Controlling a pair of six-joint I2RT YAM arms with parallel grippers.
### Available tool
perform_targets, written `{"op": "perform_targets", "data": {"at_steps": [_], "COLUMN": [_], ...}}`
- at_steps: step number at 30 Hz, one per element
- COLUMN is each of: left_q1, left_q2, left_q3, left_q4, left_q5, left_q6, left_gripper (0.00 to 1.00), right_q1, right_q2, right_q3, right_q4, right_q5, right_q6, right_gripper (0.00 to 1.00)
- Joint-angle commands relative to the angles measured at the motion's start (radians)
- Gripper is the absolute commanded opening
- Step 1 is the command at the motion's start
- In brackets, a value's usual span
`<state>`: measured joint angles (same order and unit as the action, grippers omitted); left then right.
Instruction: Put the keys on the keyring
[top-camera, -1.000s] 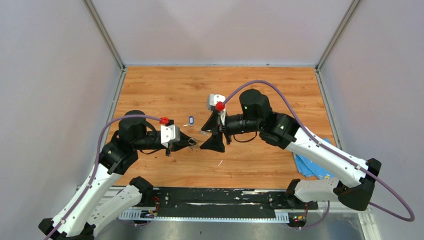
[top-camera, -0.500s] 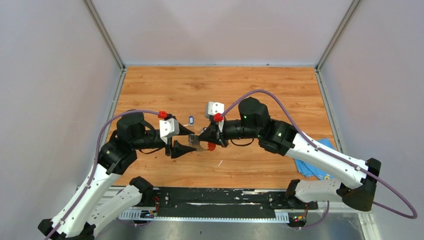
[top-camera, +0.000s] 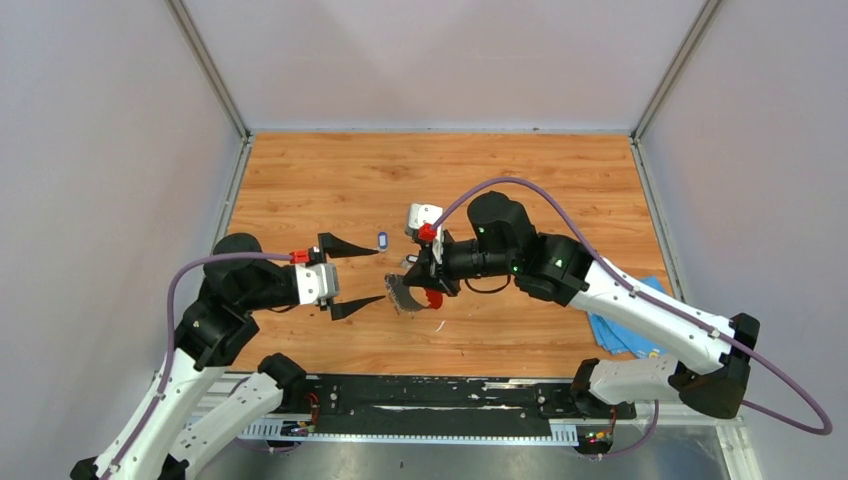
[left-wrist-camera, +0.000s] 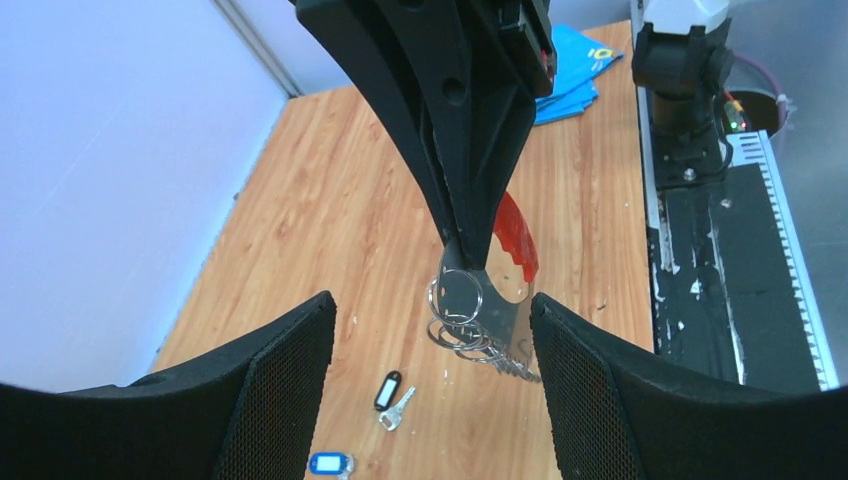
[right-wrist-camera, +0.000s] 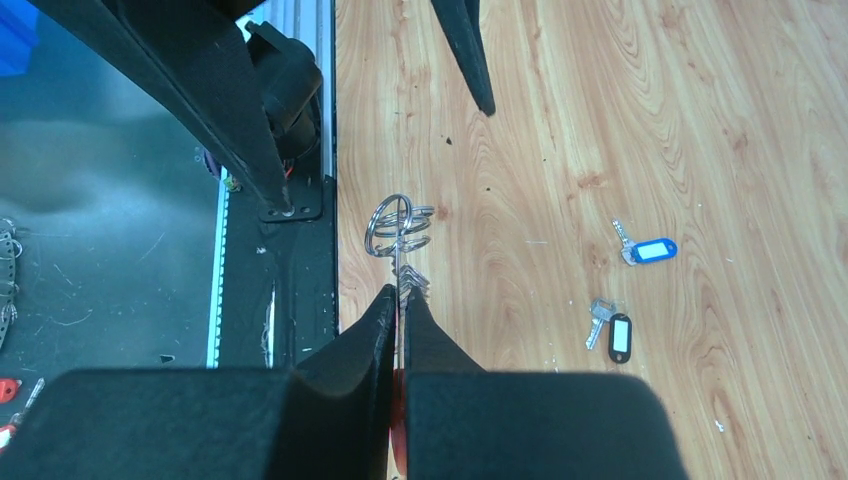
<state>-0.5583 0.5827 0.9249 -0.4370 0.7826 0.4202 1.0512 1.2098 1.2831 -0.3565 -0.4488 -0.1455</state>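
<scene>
Bolted at the near edge of the desk, 2 robot arms reach toward each other over the wood. The left arm rises from the near left corner, folds at its elbow and points its wrist to the right. The left gripper has its 2 fingers spread wide, with nothing between them. The right arm stretches in a long line from the near right corner toward the desk's middle, its wrist turned to face the other arm. The right gripper has its fingers pressed tight together, pinching the keyring. The red loop and the bunch of grey metal rings are held out between the 2 grippers, just beside the left fingers and not touching them. A blue cloth lies at the desk's right edge near the near corner, partly under the right arm. Farther in, the black-headed key and the blue-and-white key lie flat on the wood near each other, the blue one farther out, and neither is on the ring.
</scene>
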Motion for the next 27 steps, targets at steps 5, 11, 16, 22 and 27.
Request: {"op": "perform_targets", "data": {"at_steps": [5,11,16,22,27], "left_q1": [-0.005,-0.005,-0.005,-0.006,-0.005], "left_q2": [0.036,0.054,0.063,0.098,0.113], "left_q3": [-0.003,-0.017,-0.032,-0.046,-0.036], "left_q4": [-0.024,0.014,-0.047,-0.041,0.021], "left_q5": [-0.01,-0.028,0.058,0.044,-0.04], "left_q6": [0.158,0.096,0.075,0.063,0.022], "left_gripper": [0.74,0.71,0.67,0.65,0.52], "right_q1": [0.016,0.018,0.018,0.018,0.019], "right_q2": [0.061,0.085,0.091,0.097,0.083], "right_q3": [0.12,0.145,0.154,0.147,0.133], "right_q4": [-0.102,-0.108,-0.108,-0.104,-0.087], "right_q5": [0.007,0.015,0.011,-0.001,-0.014], "right_q6": [0.034,0.037,0.034,0.033,0.035], "right_gripper": [0.0,0.0,0.0,0.0,0.0]}}
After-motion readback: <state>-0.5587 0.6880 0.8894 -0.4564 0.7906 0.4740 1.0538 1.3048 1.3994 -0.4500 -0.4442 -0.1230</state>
